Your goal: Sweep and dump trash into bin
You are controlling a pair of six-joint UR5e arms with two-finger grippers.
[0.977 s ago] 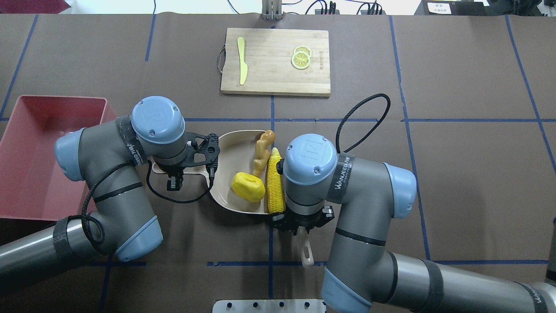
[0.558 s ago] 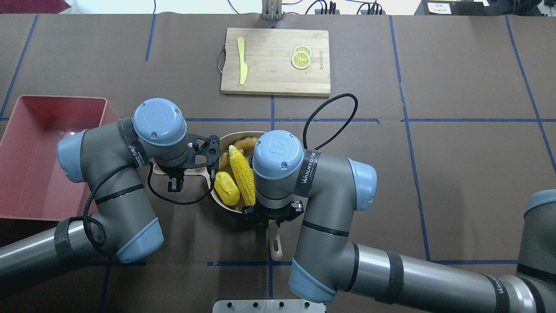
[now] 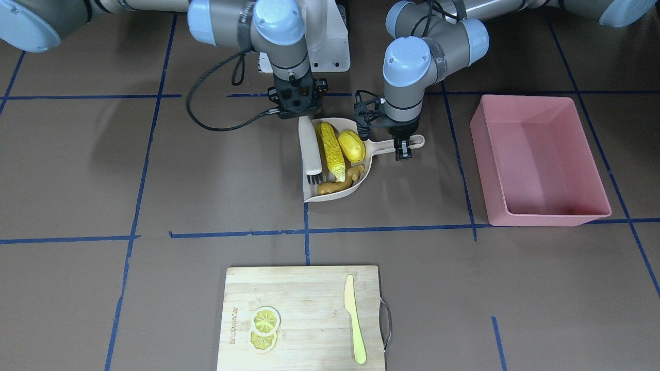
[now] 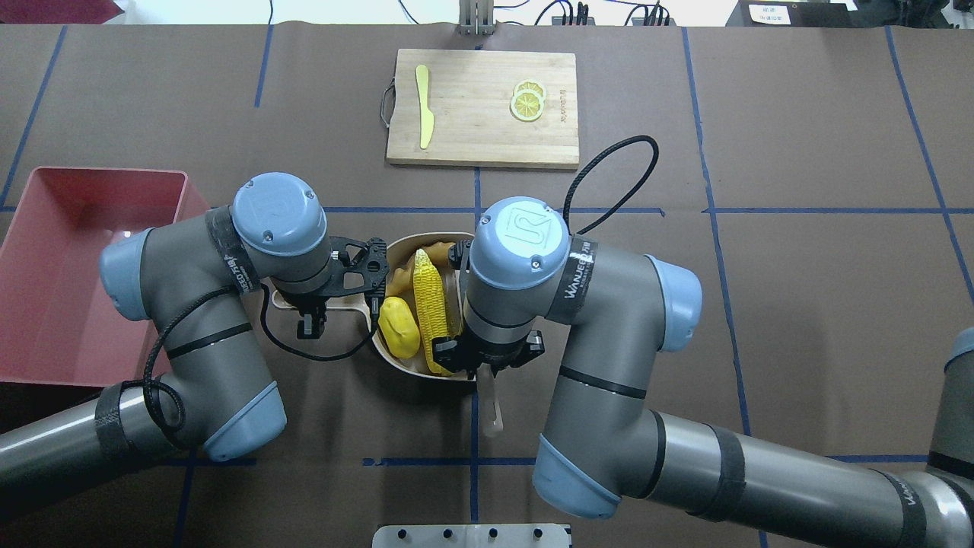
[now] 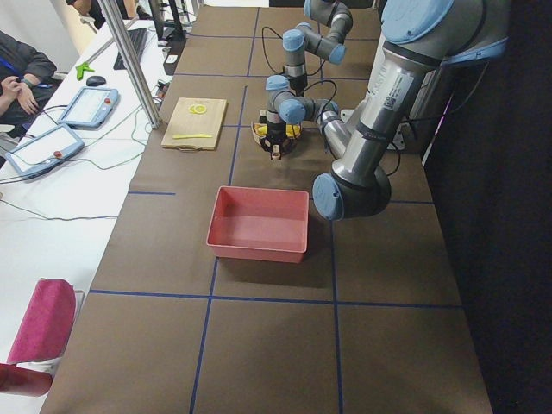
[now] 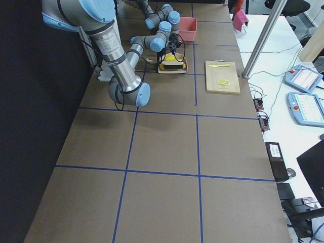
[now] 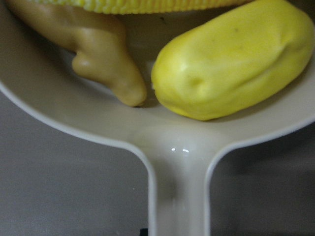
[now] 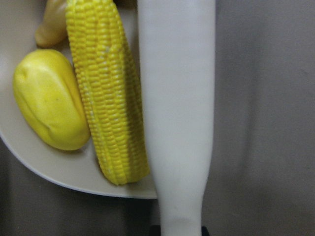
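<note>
The corn cob [image 3: 330, 149], potato lump [image 3: 351, 145] and ginger root [image 3: 337, 184] lay loose in the dustpan [image 3: 361, 179], probably light and prone to rolling. The left gripper [image 3: 401, 142] was clamped on the pan's handle, the proper hold; the right gripper [image 3: 301, 111] was clamped on the brush [image 3: 311, 152].

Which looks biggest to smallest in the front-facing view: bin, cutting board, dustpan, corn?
1. bin and cutting board: near alike, board nearer the camera, so unranked
2. dustpan
3. corn
</note>
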